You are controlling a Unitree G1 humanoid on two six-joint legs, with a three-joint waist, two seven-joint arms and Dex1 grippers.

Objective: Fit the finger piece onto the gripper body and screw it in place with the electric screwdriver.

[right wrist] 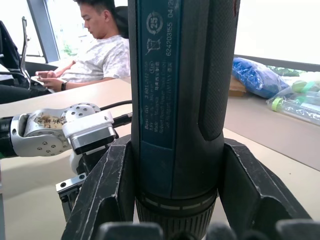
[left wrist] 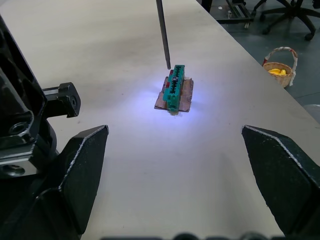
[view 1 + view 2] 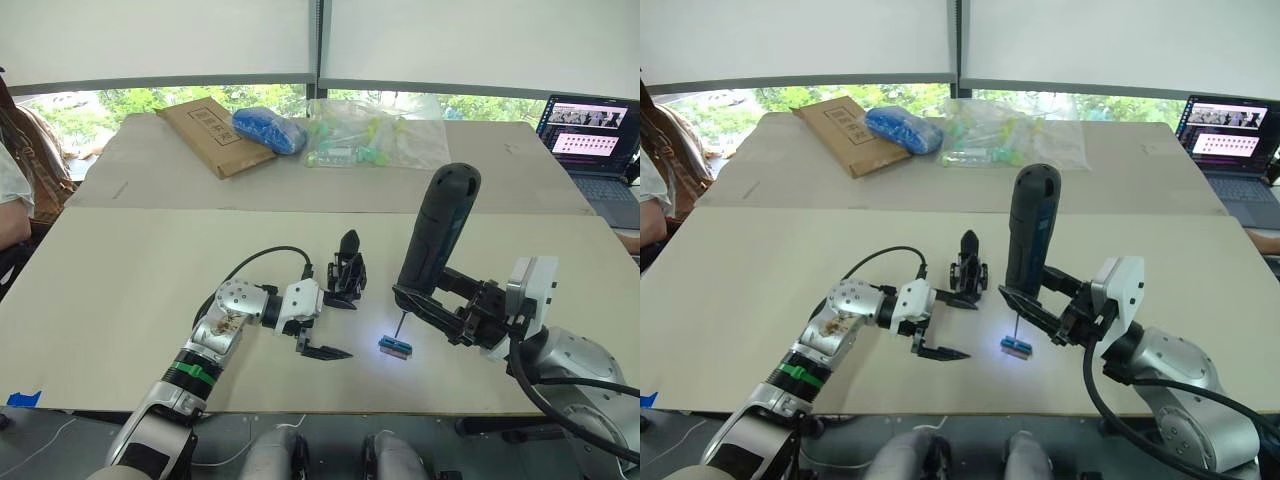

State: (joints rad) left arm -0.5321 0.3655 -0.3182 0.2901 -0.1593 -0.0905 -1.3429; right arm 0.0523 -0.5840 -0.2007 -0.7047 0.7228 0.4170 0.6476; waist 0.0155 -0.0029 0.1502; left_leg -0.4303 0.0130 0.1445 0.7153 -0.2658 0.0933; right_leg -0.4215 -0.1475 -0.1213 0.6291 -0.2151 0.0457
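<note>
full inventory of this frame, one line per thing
electric screwdriver: 1, dark navy-black, upright in the right gripper, bit down over the small block
gripper body: 1, black, table centre, by the left gripper
small block: 1, green on brown, lit under the bit
cardboard envelope: 1, brown, far table, left
blue bag: 1, far table, beside the envelope
clear plastic bag: 1, greenish items inside, far table
laptop: 1, dark, screen on, far right
basket: 1, tan, on the floor
person: 1, seated left of the table
left gripper: open, beside the gripper body
right gripper: shut on the screwdriver
</note>
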